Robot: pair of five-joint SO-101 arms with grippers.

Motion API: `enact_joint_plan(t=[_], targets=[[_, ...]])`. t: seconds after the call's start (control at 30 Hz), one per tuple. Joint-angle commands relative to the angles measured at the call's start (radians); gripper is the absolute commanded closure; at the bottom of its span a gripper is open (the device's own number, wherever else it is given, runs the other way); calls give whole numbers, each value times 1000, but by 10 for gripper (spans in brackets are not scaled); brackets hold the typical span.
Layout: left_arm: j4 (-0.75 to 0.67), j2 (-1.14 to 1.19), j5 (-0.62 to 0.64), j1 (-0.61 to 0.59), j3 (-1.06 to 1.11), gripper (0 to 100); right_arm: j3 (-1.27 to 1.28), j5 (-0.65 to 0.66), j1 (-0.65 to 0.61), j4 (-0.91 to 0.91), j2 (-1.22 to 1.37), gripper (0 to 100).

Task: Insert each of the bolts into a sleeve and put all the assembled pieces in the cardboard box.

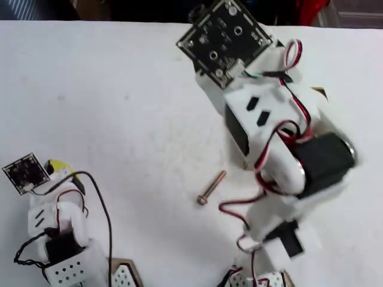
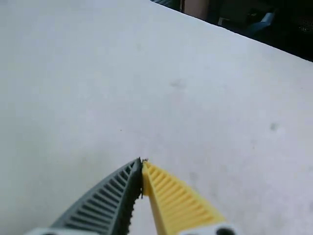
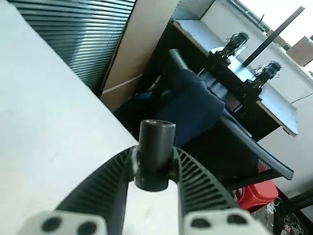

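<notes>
Bolt (image 1: 211, 187) first: you see it lying flat on the white table (image 1: 119, 89), brass-coloured, with its head toward the near left and its shank pointing far right. It sits alone on the bare surface, just left of the right arm (image 1: 287, 155) and well apart from the left arm (image 1: 57, 221), which stands at the near left corner.

Your right gripper (image 3: 154, 161) grips the sleeve (image 3: 156, 132), a short dark tube. Both ribbed black fingers (image 3: 105, 188) press its sides, and its open end sticks out past their tips. That gripper is raised and looks out over the table's far edge toward the room behind.

Your left gripper (image 2: 142, 164) is closed on nothing. Its grey finger (image 2: 105, 196) and yellow finger (image 2: 176, 200) meet at the tips, and they point out over plain white table.

Bolt and sleeve are apart: one on the table, the other in the right fingers.
</notes>
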Motion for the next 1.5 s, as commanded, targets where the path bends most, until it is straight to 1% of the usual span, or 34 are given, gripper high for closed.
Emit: enact_joint_plan(t=[0.0, 0.27, 0.57, 0.77, 1.17, 1.4, 1.47], targets=[[-28, -12, -9, 13, -3, 970, 213, -15, 8, 44, -183, 981], [-26, -12, -9, 13, -3, 970, 637, -9, 8, 38, -446, 981], [-26, -12, -9, 13, -3, 970, 982, -12, 8, 25, -610, 981], [-25, -12, -9, 15, -3, 970, 1269, -14, 8, -82, -707, 981], [-25, -12, -9, 15, -3, 970, 1907, -8, 10, -398, -1018, 981], [-25, -12, -9, 15, -3, 970, 2171, -14, 15, -424, -1173, 981], [-25, -12, -9, 15, -3, 970, 2239, -15, 61, -426, -1176, 981]])
